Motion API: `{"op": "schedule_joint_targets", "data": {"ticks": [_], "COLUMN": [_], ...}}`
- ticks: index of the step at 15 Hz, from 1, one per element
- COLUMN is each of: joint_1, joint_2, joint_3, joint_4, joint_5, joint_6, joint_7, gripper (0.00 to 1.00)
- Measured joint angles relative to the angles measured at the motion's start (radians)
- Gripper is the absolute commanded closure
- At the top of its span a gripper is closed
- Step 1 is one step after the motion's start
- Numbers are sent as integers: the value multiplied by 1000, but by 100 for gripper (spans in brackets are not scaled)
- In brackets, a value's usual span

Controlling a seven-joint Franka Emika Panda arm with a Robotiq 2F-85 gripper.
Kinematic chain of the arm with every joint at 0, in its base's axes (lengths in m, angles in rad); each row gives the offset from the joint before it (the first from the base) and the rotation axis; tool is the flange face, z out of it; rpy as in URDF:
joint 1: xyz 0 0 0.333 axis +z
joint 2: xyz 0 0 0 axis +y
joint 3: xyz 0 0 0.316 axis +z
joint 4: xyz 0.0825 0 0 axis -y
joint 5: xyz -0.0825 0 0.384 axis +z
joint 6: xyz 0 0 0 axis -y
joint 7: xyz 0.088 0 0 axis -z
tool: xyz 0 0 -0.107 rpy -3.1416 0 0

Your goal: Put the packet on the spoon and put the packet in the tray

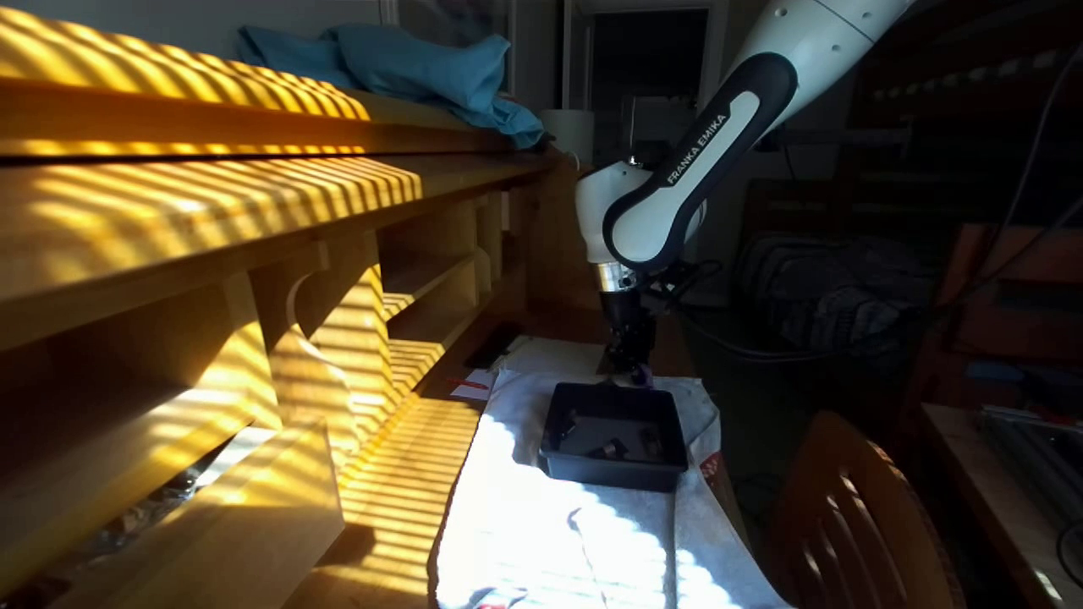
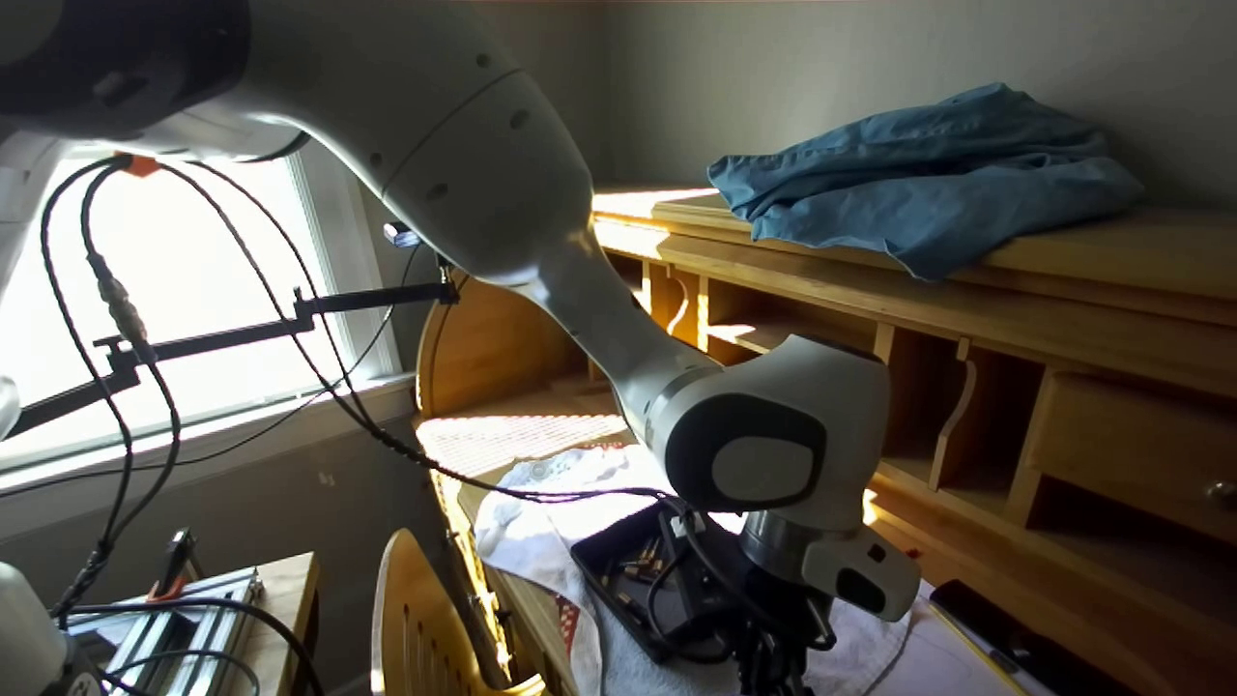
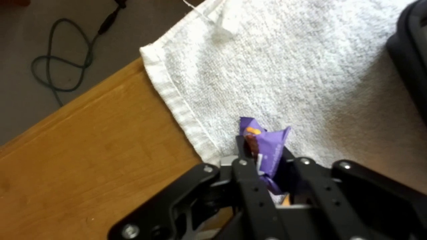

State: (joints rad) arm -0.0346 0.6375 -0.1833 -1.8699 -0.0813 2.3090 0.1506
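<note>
1 Robotiq gripper (image 3: 264, 148), 2 fingers (image 3: 250, 186) close together, only the packet's width between them. Has hold of 1 purple packet (image 3: 272, 146), pinched and creased, one end poking up past the tips. Packet is outside the tray, over the towel near its edge; lifted or resting on the cloth, can't tell.

1 dark rectangular tray (image 1: 609, 475), sitting on 1 white towel (image 3: 283, 83); gripper is just beyond the tray's far rim in an exterior view. Wrist view gets only part of the tray, right edge of frame, apart from the packet. Inside it: several small tan pieces (image 2: 646, 559), partly behind arm cables, exact count not readable.

Towel spread on 1 wooden desk (image 3: 126, 146), bare wood showing beside it. 1 blue cloth (image 2: 928, 193), rumpled, on the desk's top, both exterior views. 1 wooden chair (image 2: 420, 619) beside the desk, both exterior views. 1 looped cable (image 3: 107, 24) on the floor. 1 Franka arm (image 1: 698, 161).
</note>
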Motion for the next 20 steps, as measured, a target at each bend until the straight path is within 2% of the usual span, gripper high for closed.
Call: {"op": "schedule_joint_targets", "data": {"ticks": [7, 20], "joint_1": [-4, -4], "joint_2": [-37, -35], "joint_3": [-15, 27], "joint_4": [0, 28], "joint_5": [0, 4], "joint_6": [52, 92], "joint_7": [17, 19], "gripper": [95, 95]}}
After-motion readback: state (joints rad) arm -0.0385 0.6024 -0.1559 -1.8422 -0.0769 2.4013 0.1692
